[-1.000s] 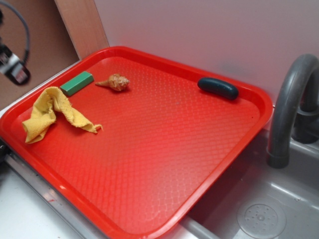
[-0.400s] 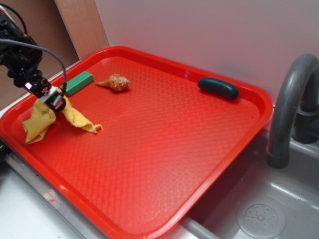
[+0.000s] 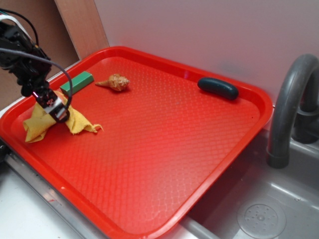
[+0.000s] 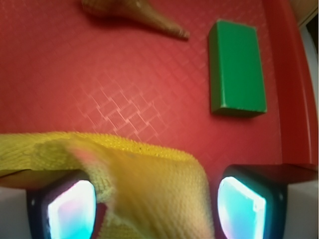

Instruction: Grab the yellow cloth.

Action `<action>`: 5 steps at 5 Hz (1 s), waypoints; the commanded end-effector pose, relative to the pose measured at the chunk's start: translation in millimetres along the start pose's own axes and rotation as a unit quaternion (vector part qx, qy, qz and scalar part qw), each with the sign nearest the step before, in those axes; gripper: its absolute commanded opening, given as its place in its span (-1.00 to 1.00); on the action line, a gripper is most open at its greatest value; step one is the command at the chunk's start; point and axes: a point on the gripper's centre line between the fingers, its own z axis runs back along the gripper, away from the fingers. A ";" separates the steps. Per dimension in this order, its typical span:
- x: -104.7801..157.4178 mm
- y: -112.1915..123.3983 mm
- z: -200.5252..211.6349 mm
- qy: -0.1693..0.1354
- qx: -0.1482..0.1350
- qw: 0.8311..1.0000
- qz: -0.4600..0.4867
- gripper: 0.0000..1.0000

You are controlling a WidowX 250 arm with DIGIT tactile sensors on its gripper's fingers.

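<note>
tray: a big red plastic tray (image 3: 149, 164) is sitting partly over a grey sink (image 3: 259, 199), and it's holding everything else here

yellow cloth: the yellow cloth (image 3: 42, 122) is lying crumpled near the tray's far-left corner, one floppy tail trailing toward the middle of the tray. In the wrist view the cloth (image 4: 149, 189) is bunching up between the two fingers, a bit blurred

gripper: the gripper (image 3: 59, 112) is pressing down right on the middle of the cloth. From the wrist cam the gripper (image 4: 157, 209) is sitting with its jaws spread fairly wide, one finger on either side of the fold. Fabric is touching or just beside the one on the image left, there's a sliver of gap at the other, so it isn't squeezing anything yet as far as I can see

green block: a green block (image 3: 77, 82) is lying flat just beside the cloth, up against the tray's left rim. It's showing in the wrist view too (image 4: 237, 67)

shell: a tan spiral shell (image 3: 114, 82) is lying next to the block along the back edge, its pointed tip aiming at the block. Wrist cam is catching only its tip end (image 4: 134, 12)

dark thing: a dark oval object (image 3: 218, 88) is resting near the far-right corner of the tray, well apart from the rest

tap: a grey tap (image 3: 289, 104) is standing past the tray's right edge
</note>
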 end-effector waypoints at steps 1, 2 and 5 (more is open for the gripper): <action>5.9 -5.4 7.4 -0.021 0.012 1.000 -0.007 -1.00; 7.7 -11.4 10.1 -0.018 0.032 0.999 -0.007 -1.00; 50.0 -18.7 143.0 0.029 0.037 0.974 0.220 -1.00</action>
